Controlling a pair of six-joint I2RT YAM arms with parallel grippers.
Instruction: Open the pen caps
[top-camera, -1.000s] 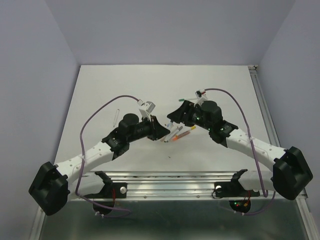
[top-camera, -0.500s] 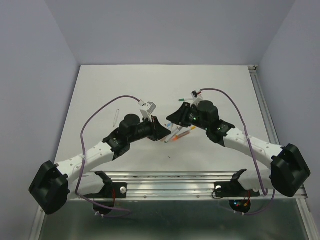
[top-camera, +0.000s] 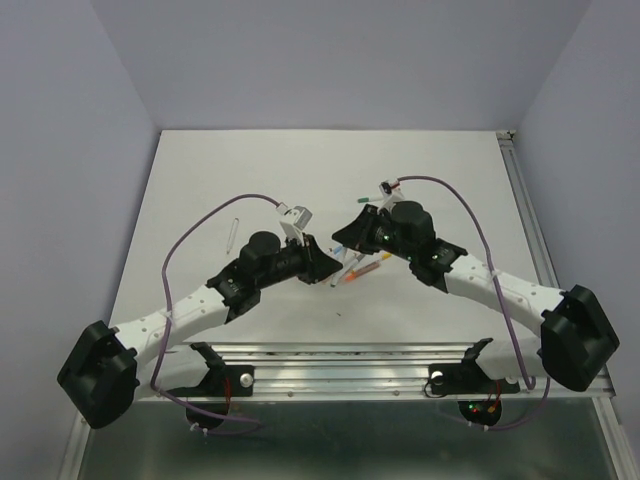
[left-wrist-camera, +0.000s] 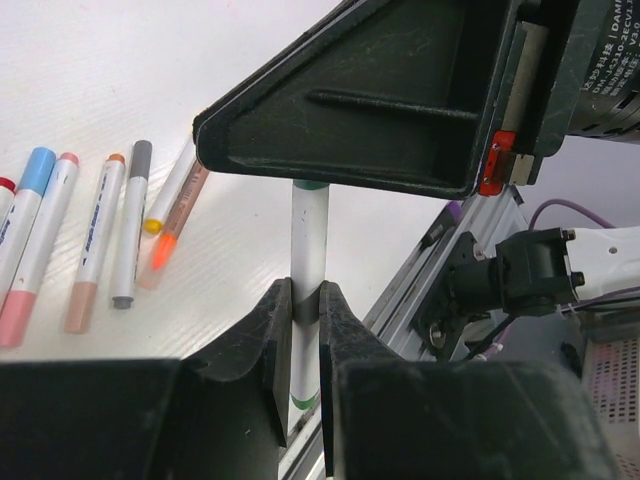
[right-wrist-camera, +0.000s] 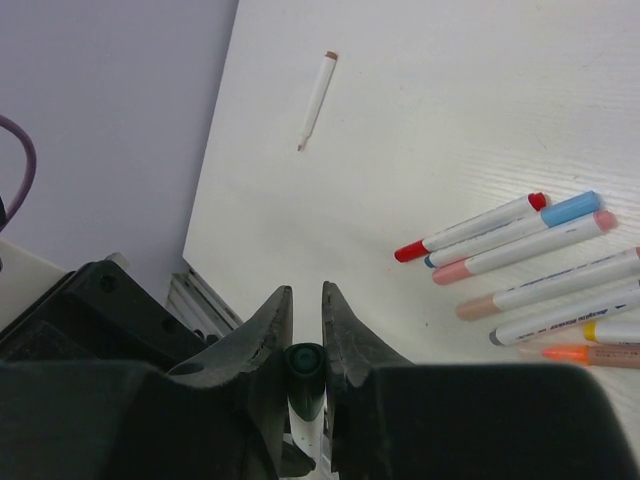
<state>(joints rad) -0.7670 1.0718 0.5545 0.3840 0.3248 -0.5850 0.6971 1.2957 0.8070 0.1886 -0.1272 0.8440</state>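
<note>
A white rectangular tabletop (top-camera: 250, 170) is enclosed by pale lilac walls (top-camera: 330, 60). Two black-and-white jointed arms are stretched over it from the near edge, the left arm (top-camera: 190, 310) and the right arm (top-camera: 490, 285). Their heads are brought close together above the middle of the tabletop.

A loose row of white-barrelled marker pens (right-wrist-camera: 520, 250) is laid flat on the tabletop just beside the two heads. Ends in red, light blue, pink, tan, grey, yellow and orange can be made out.

The left pincer (left-wrist-camera: 305, 300) is clamped on the barrel of a long white plastic pen with green printing (left-wrist-camera: 308, 235), which is held off the tabletop. The right pincer (right-wrist-camera: 305, 292) is closed around the far end of that same pen.

A single thin white pen with a brownish end (right-wrist-camera: 316, 98) is seen lying alone, well apart from the row, toward the left edge of the tabletop.

A short dark green plastic cap (right-wrist-camera: 305, 362) is gripped between the right pincer's two fingers. In the left wrist view its green rim is seen meeting the white barrel, so it is seated on the pen.
</note>
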